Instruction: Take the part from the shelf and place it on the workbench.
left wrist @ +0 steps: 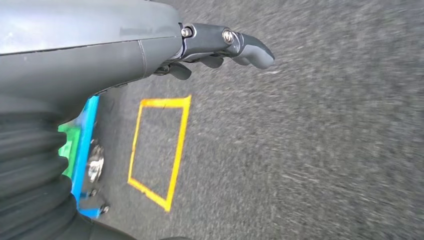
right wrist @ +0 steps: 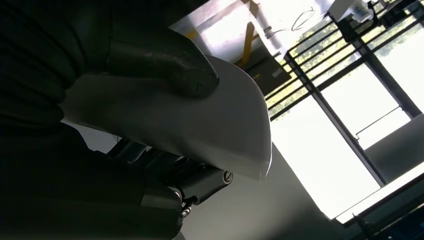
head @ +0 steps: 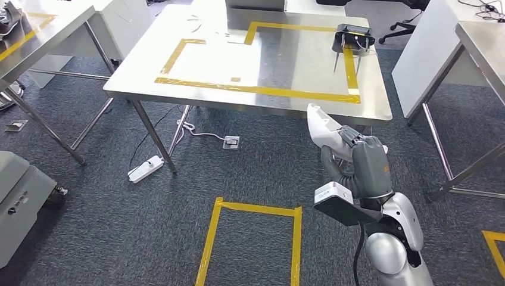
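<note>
right hand (head: 351, 158): I see its fingers (right wrist: 165, 62) holding the part (head: 321, 126).
part axis: points ahead toward the counter (head: 286, 101), just short.
left hand (left wrist: 220, 45): hanging, fingers loosely curled, empty.

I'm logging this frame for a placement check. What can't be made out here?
- White part: its lower end is hidden by the right hand in the head view; the right wrist view is too dark for detail.
- Left hand: fingers partly hidden behind its own cover.
- Black device on the workbench: too small to identify.
</note>
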Robot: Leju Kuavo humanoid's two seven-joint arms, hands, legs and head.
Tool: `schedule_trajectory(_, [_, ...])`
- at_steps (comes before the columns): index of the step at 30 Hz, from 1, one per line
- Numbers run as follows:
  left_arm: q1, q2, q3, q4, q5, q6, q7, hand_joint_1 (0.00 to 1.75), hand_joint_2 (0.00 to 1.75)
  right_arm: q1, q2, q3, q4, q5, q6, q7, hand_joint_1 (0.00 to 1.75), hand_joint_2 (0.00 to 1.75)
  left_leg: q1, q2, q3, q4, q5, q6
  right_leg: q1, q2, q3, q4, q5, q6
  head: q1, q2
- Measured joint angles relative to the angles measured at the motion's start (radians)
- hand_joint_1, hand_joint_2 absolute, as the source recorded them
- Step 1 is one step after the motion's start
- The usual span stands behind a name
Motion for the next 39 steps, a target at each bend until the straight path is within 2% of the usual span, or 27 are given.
schedule_trajectory(1, [0.001,0.001,0.000,0.000,0.000,0.000,0.000,0.00,1.75,-0.002,0.003,0.000,0.000,0.001,-0.005,-0.005,1.75,1.75,0.003,-0.026,-0.029,0.066,-0.034,-0.005,-0.001,0.008,-0.002,0.000,0.002,-0.002,-0.001,0.000])
schedule_trajectory(2, [0.002,0.002,0.000,0.000,0.000,0.000,0.001,0.00,1.75,-0.003,0.005,0.000,0.001,0.002,-0.012,-0.011,1.75,1.75,0.006,-0.037,-0.059,0.134,-0.063,-0.008,-0.001,0.015,-0.005,0.002,0.002,-0.003,-0.001,0.000])
schedule_trajectory(3, [0.003,0.004,0.000,0.000,0.000,0.000,0.001,0.00,1.75,-0.003,0.008,0.000,0.001,0.003,-0.020,-0.017,1.75,1.75,0.008,-0.041,-0.081,0.183,-0.077,-0.011,-0.002,0.022,-0.007,0.003,0.003,-0.004,-0.002,0.000])
schedule_trajectory(4, [0.004,0.006,0.000,0.000,0.000,0.000,0.001,0.00,1.75,-0.002,0.009,0.000,0.001,0.005,-0.027,-0.022,1.75,1.75,0.011,-0.041,-0.088,0.196,-0.071,-0.014,-0.003,0.030,-0.008,0.006,0.003,-0.003,-0.001,0.000])
schedule_trajectory(5, [0.004,0.007,0.000,0.000,-0.001,0.000,0.001,0.00,1.75,-0.002,0.009,0.000,0.002,0.006,-0.033,-0.026,1.75,1.75,0.014,-0.041,-0.075,0.168,-0.045,-0.016,-0.005,0.036,-0.008,0.008,0.002,-0.001,-0.001,0.000])
schedule_trajectory(7, [0.002,0.008,0.000,0.000,-0.003,-0.001,0.002,0.00,1.75,-0.003,0.010,0.000,0.002,0.008,-0.041,-0.029,1.75,1.75,0.019,-0.048,-0.013,0.036,0.020,-0.022,-0.010,0.045,-0.009,0.017,0.000,0.008,-0.002,0.000])
schedule_trajectory(9, [0.000,0.008,0.000,0.000,-0.005,-0.004,0.004,0.00,1.75,-0.004,0.010,0.000,0.001,0.010,-0.046,-0.032,1.75,1.75,0.022,-0.058,0.029,-0.059,0.049,-0.017,-0.009,0.052,-0.014,0.027,-0.003,0.022,-0.003,0.000])
schedule_trajectory(10, [-0.001,0.007,0.000,0.000,-0.005,-0.006,0.005,0.00,1.75,-0.005,0.010,0.001,0.001,0.010,-0.049,-0.033,1.75,1.75,0.021,-0.061,0.032,-0.070,0.047,-0.012,-0.008,0.054,-0.017,0.029,-0.005,0.020,-0.003,0.000])
schedule_trajectory(13, [-0.001,0.008,0.000,0.000,-0.009,-0.008,0.005,0.00,1.75,-0.006,0.011,0.001,0.001,0.012,-0.055,-0.033,1.75,1.75,0.016,-0.059,0.029,-0.070,0.056,0.005,-0.005,0.055,-0.020,0.020,0.007,0.002,-0.003,0.000])
schedule_trajectory(15, [-0.001,0.010,0.000,0.000,-0.011,-0.008,0.004,0.00,1.75,-0.007,0.011,0.001,0.001,0.013,-0.057,-0.032,1.75,1.75,0.011,-0.059,0.023,-0.068,0.059,0.017,-0.009,0.055,-0.020,0.008,0.017,0.023,-0.003,0.000])
schedule_trajectory(16, [-0.002,0.010,0.000,-0.001,-0.012,-0.008,0.003,0.00,1.75,-0.008,0.011,0.002,0.001,0.013,-0.057,-0.033,1.75,1.75,0.012,-0.058,0.022,-0.070,0.061,0.024,-0.011,0.055,-0.020,0.006,0.018,0.037,-0.003,0.000])
schedule_trajectory(17, [-0.002,0.011,0.000,-0.001,-0.014,-0.008,0.002,0.00,1.75,-0.008,0.011,0.002,0.001,0.013,-0.058,-0.033,1.75,1.75,0.014,-0.056,0.022,-0.073,0.063,0.030,-0.012,0.050,-0.025,0.015,0.010,0.045,-0.003,0.000])
schedule_trajectory(19, [0.000,0.011,0.000,-0.001,-0.018,-0.007,0.001,0.00,1.75,-0.012,0.011,0.002,0.002,0.014,-0.059,-0.033,1.75,1.75,0.017,-0.048,0.022,-0.078,0.066,0.039,-0.011,0.033,-0.065,0.098,-0.037,0.049,-0.001,0.000])
schedule_trajectory(21, [0.003,0.011,0.000,-0.001,-0.021,-0.007,0.001,0.00,1.75,-0.015,0.011,0.003,0.004,0.014,-0.059,-0.033,1.75,1.75,0.015,-0.040,0.021,-0.078,0.065,0.042,-0.010,0.021,-0.135,0.243,-0.100,0.046,0.000,0.000])
schedule_trajectory(22, [0.005,0.011,0.000,-0.001,-0.021,-0.007,0.001,0.00,1.75,-0.015,0.011,0.003,0.005,0.014,-0.059,-0.032,1.75,1.75,0.013,-0.036,0.021,-0.078,0.064,0.043,-0.010,0.019,-0.161,0.294,-0.113,0.044,0.000,0.000])
schedule_trajectory(23, [0.006,0.011,0.000,-0.001,-0.021,-0.007,0.001,0.00,1.75,-0.014,0.011,0.003,0.007,0.014,-0.059,-0.032,1.75,1.75,0.012,-0.034,0.023,-0.077,0.063,0.043,-0.010,0.019,-0.166,0.304,-0.105,0.041,0.000,0.000])
schedule_trajectory(24, [0.006,0.011,0.000,-0.001,-0.021,-0.007,0.001,0.00,1.75,-0.014,0.011,0.003,0.008,0.014,-0.059,-0.032,1.75,1.75,0.012,-0.032,0.025,-0.077,0.061,0.041,-0.010,0.018,-0.149,0.271,-0.080,0.037,0.000,0.000])
schedule_trajectory(25, [0.006,0.011,0.000,-0.001,-0.021,-0.007,0.001,0.00,1.75,-0.015,0.011,0.004,0.009,0.014,-0.059,-0.032,1.75,1.75,0.012,-0.032,0.030,-0.076,0.058,0.039,-0.009,0.015,-0.114,0.203,-0.044,0.032,0.000,0.000])
schedule_trajectory(27, [0.005,0.011,0.000,-0.001,-0.021,-0.007,0.000,0.00,1.75,-0.016,0.010,0.004,0.009,0.014,-0.059,-0.033,1.75,1.75,0.010,-0.031,0.036,-0.076,0.051,0.030,-0.003,0.006,-0.044,0.070,-0.002,0.025,0.000,0.000])
schedule_trajectory(28, [0.005,0.011,0.000,-0.001,-0.021,-0.007,0.000,0.00,1.75,-0.017,0.010,0.004,0.009,0.014,-0.059,-0.033,1.75,1.75,0.009,-0.030,0.037,-0.076,0.048,0.025,0.000,0.003,-0.026,0.034,0.002,0.024,0.000,0.000])
schedule_trajectory(30, [0.005,0.011,0.000,-0.001,-0.021,-0.007,0.000,0.00,1.75,-0.017,0.010,0.005,0.009,0.014,-0.059,-0.033,1.75,1.75,0.008,-0.027,0.039,-0.081,0.042,0.011,0.004,0.005,-0.021,0.022,-0.006,0.021,0.000,0.000])
schedule_trajectory(33, [0.004,0.012,0.000,-0.002,-0.015,-0.007,-0.003,0.00,1.75,-0.019,0.010,0.006,0.009,0.014,-0.059,-0.033,1.75,1.75,0.010,-0.031,0.031,-0.052,0.019,-0.007,-0.003,0.012,-0.006,0.012,-0.011,0.006,-0.002,0.000])
schedule_trajectory(34, [0.004,0.012,0.000,-0.002,-0.010,-0.007,-0.005,0.00,1.75,-0.020,0.010,0.007,0.010,0.014,-0.058,-0.033,1.75,1.75,0.011,-0.034,0.008,-0.004,-0.003,-0.012,-0.005,0.012,0.001,0.010,-0.014,0.000,-0.003,0.000])
schedule_trajectory(36, [0.007,0.012,0.000,-0.001,-0.004,-0.007,-0.007,0.00,1.75,-0.022,0.012,0.011,0.013,0.014,-0.057,-0.031,1.75,1.75,0.012,-0.038,-0.071,0.135,-0.056,-0.019,-0.004,0.013,0.012,0.010,-0.025,-0.007,-0.004,0.000])
schedule_trajectory(37, [0.009,0.012,0.000,-0.001,-0.003,-0.007,-0.008,0.00,1.75,-0.022,0.014,0.014,0.015,0.014,-0.056,-0.029,1.75,1.75,0.013,-0.039,-0.107,0.189,-0.066,-0.021,-0.003,0.015,0.018,0.011,-0.031,-0.008,-0.004,0.000])
schedule_trajectory(38, [0.011,0.012,0.000,-0.001,-0.003,-0.007,-0.009,0.00,1.75,-0.022,0.016,0.016,0.018,0.016,-0.055,-0.026,1.75,1.75,0.013,-0.040,-0.129,0.210,-0.055,-0.021,-0.003,0.018,0.026,0.011,-0.038,-0.008,-0.004,0.000])
schedule_trajectory(39, [0.012,0.012,0.000,-0.001,-0.003,-0.007,-0.009,0.00,1.75,-0.023,0.018,0.018,0.019,0.017,-0.054,-0.022,1.75,1.75,0.013,-0.040,-0.130,0.189,-0.022,-0.020,-0.003,0.021,0.036,0.011,-0.045,-0.007,-0.004,0.000])
